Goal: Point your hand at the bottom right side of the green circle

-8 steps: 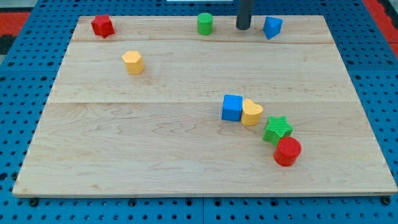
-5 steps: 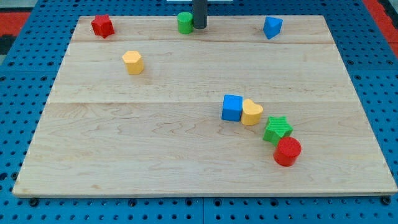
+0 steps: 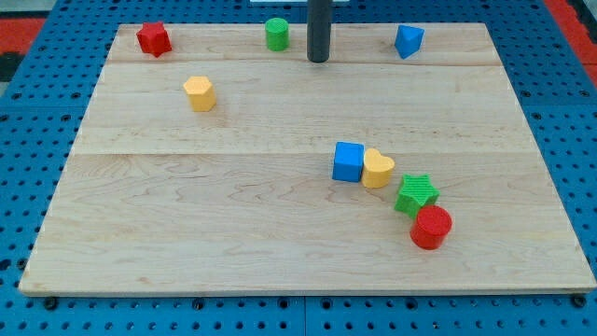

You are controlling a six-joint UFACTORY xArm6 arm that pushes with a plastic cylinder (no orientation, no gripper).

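The green circle (image 3: 276, 35) is a small green cylinder near the board's top edge, left of centre. My tip (image 3: 318, 60) is the lower end of a dark rod that comes down from the view's top. It stands to the lower right of the green circle, a short gap apart, not touching it.
A red star-like block (image 3: 153, 38) sits at top left, a blue block (image 3: 408, 41) at top right, a yellow block (image 3: 199, 93) at left. A blue cube (image 3: 348, 161), yellow heart (image 3: 377, 169), green star (image 3: 416, 195) and red cylinder (image 3: 431, 228) cluster at lower right on the wooden board (image 3: 187, 215).
My tip swept left from beside the blue block, pushed the green circle leftward, then drew back to the right and down, leaving a gap.
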